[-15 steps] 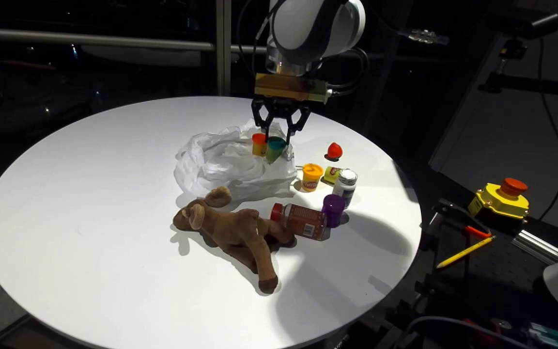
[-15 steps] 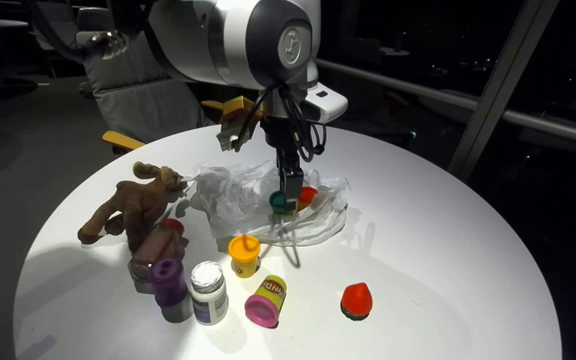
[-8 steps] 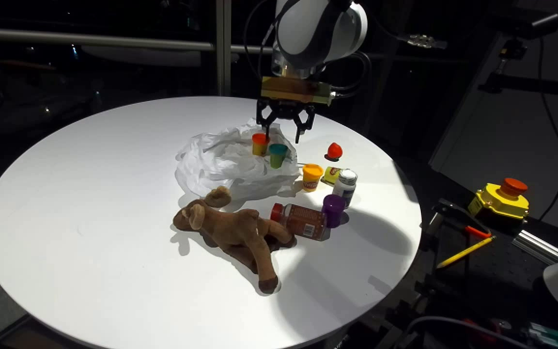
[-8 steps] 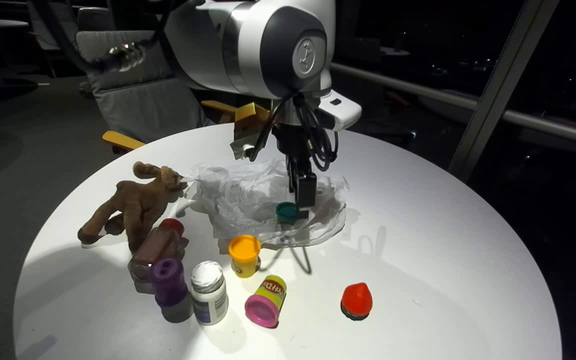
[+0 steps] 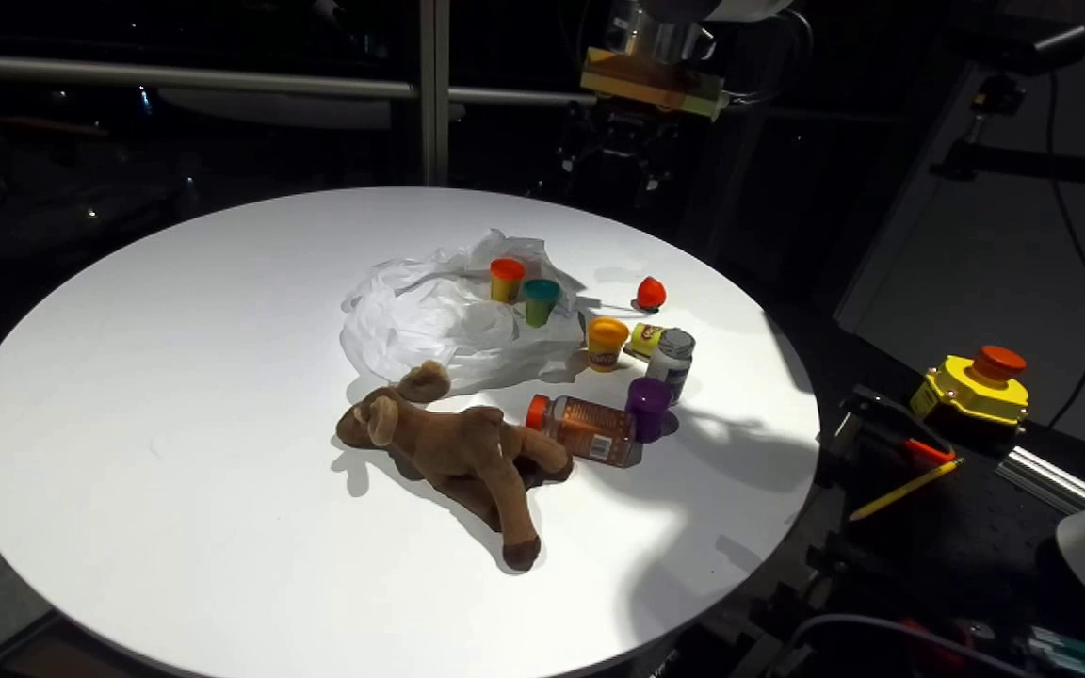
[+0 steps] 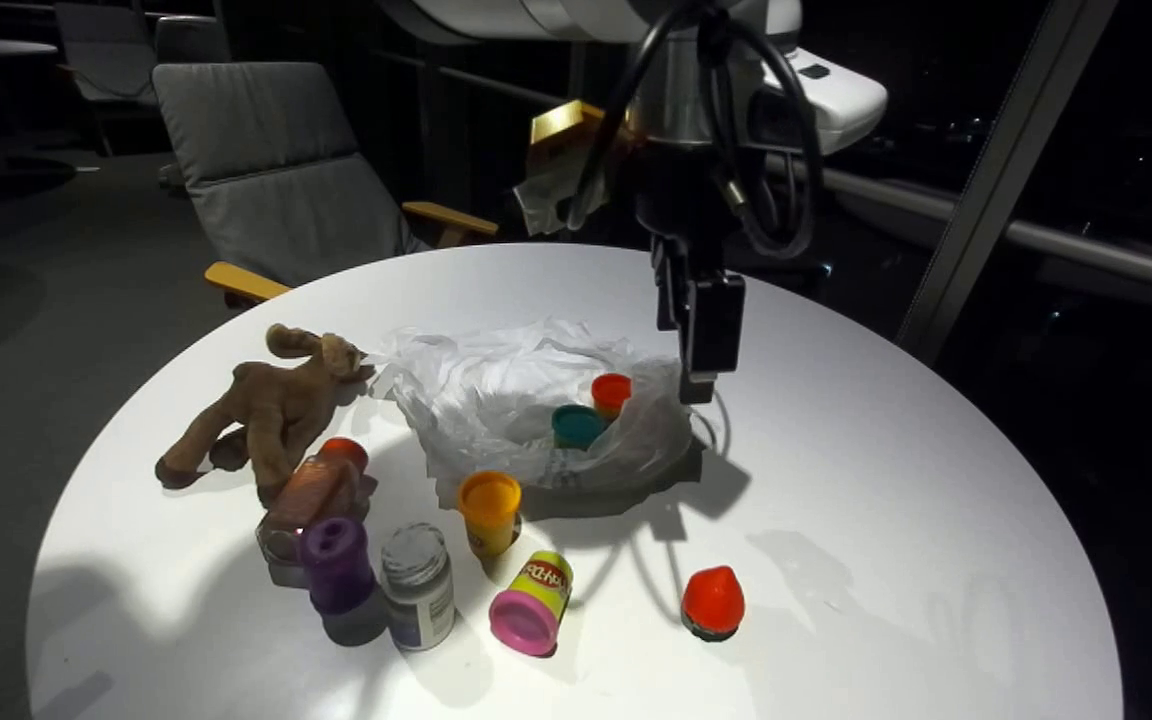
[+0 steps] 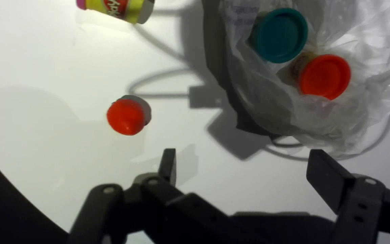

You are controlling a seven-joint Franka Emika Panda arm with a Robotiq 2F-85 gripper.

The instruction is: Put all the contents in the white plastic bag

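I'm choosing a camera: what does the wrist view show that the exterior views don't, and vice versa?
Wrist view only: a look down between the spread jaws of the black gripper.

Exterior views only: on the white table, the brown plush animal, orange pot, purple cylindrical container, white bottle, clear bottle with reddish cap.

Both: the gripper, wrinkled white plastic bag, teal-lidded pot and red-lidded pot among its folds, yellow pot on its side, red conical object.

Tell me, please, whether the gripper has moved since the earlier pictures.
Yes: in an exterior view, the gripper has moved up and right, now appearing above the far table rim.
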